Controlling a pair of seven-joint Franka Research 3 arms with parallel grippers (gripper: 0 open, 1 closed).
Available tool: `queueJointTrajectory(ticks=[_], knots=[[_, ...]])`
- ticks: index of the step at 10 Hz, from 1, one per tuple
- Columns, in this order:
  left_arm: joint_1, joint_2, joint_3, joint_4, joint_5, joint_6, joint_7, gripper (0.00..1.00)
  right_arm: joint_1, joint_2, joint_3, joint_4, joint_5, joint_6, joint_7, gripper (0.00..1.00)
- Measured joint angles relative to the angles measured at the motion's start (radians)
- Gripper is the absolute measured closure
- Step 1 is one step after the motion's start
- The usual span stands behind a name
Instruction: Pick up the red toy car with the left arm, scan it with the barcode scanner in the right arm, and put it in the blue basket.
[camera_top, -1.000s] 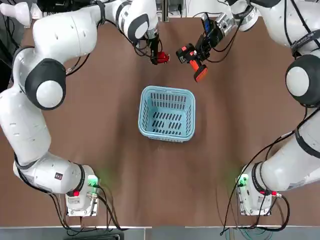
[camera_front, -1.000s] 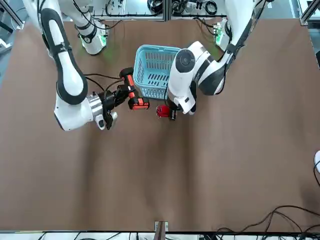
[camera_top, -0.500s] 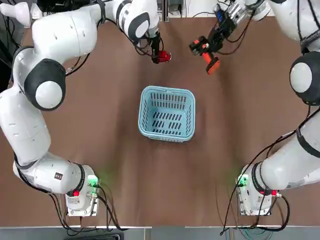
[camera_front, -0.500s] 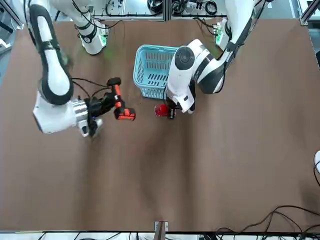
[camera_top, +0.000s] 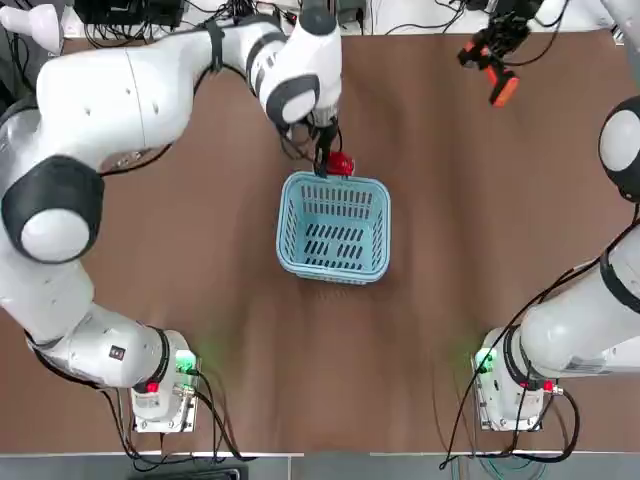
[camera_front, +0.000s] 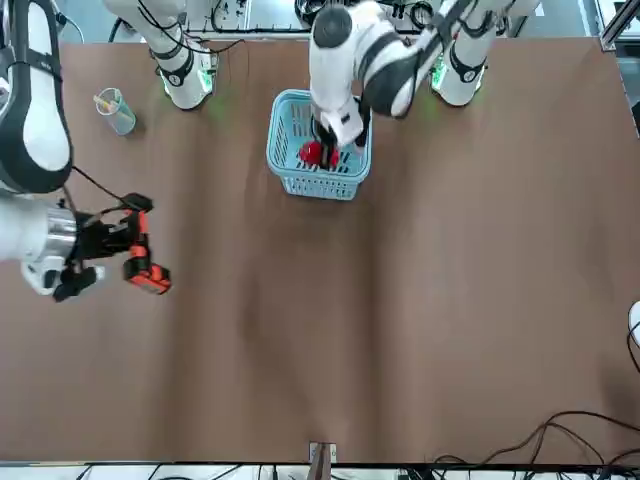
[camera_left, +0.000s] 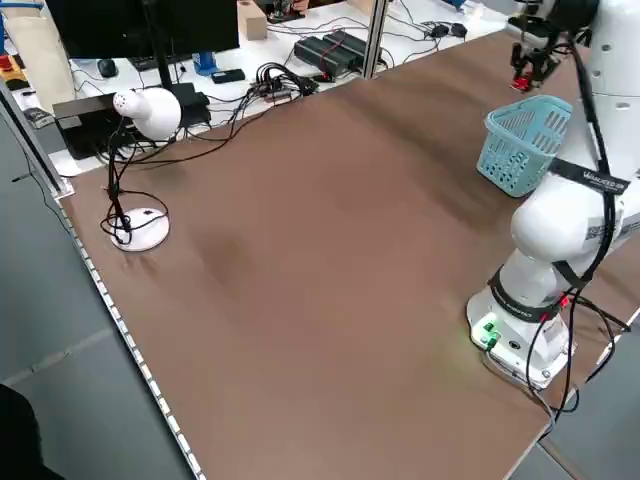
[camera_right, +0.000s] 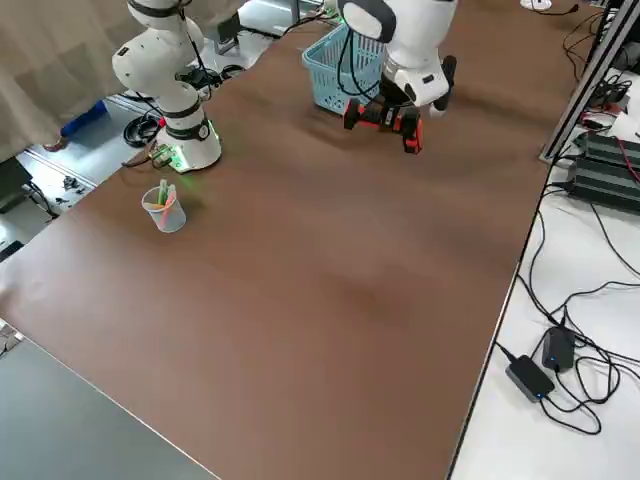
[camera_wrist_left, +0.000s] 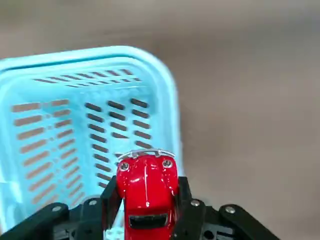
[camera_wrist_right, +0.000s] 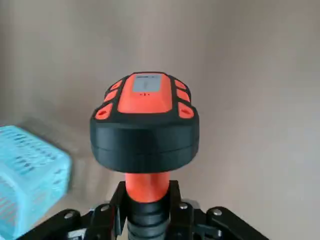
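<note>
Red toy car (camera_wrist_left: 147, 189) clamped in left tool (camera_wrist_left: 145, 210), above blue basket (camera_wrist_left: 30, 65)

A glossy red toy car (camera_wrist_left: 147, 187) above a light-blue slotted plastic basket (camera_top: 334, 228), a scanner (camera_wrist_right: 145, 131) in matt black and orange plastic, smooth white arm shells, and a matt brown bench (camera_front: 400, 330).

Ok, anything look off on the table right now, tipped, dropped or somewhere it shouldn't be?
Nothing stands out. The left gripper holds the red toy car over the blue basket, which sits upright. The right gripper holds the barcode scanner well off to the side. A clear cup stands upright near the right arm's base.
</note>
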Motion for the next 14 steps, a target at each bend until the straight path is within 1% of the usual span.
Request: queueJointTrajectory(ticks=[1, 3, 4, 5, 6, 8, 10, 12, 14], knots=[[0.0, -0.061, -0.014, -0.077, -0.035, 0.057, -0.027, 0.51, -0.011, 0.006, 0.0, 0.007, -0.04, 0.061, 0.008, 0.63], [0.0, -0.153, -0.05, -0.241, -0.069, 0.197, -0.084, 0.51, -0.044, 0.057, -0.001, 0.004, -0.06, 0.218, 0.038, 0.63], [-0.001, -0.172, -0.065, -0.303, -0.071, 0.259, -0.106, 0.51, -0.067, 0.104, -0.001, 0.004, -0.07, 0.306, 0.048, 0.63], [-0.001, -0.176, -0.068, -0.336, -0.071, 0.3, -0.109, 0.51, -0.083, 0.15, -0.002, 0.004, -0.085, 0.373, 0.069, 0.63], [-0.001, -0.171, -0.068, -0.347, -0.071, 0.323, -0.107, 0.51, -0.09, 0.186, -0.002, 0.005, -0.097, 0.42, 0.115, 0.63], [-0.003, -0.133, -0.068, -0.346, -0.053, 0.35, -0.097, 0.51, -0.086, 0.215, 0.004, 0.007, -0.122, 0.468, 0.18, 0.63], [-0.003, -0.062, -0.068, -0.33, 0.028, 0.357, -0.095, 0.51, -0.082, 0.238, 0.009, 0.007, -0.137, 0.521, 0.196, 0.63], [-0.014, 0.022, -0.068, -0.307, 0.095, 0.358, -0.095, 0.51, -0.082, 0.278, 0.008, 0.005, -0.157, 0.565, 0.206, 0.63], [-0.027, 0.078, -0.068, -0.291, 0.123, 0.36, -0.095, 0.51, -0.082, 0.319, 0.008, -0.016, -0.178, 0.645, 0.211, 0.63]])
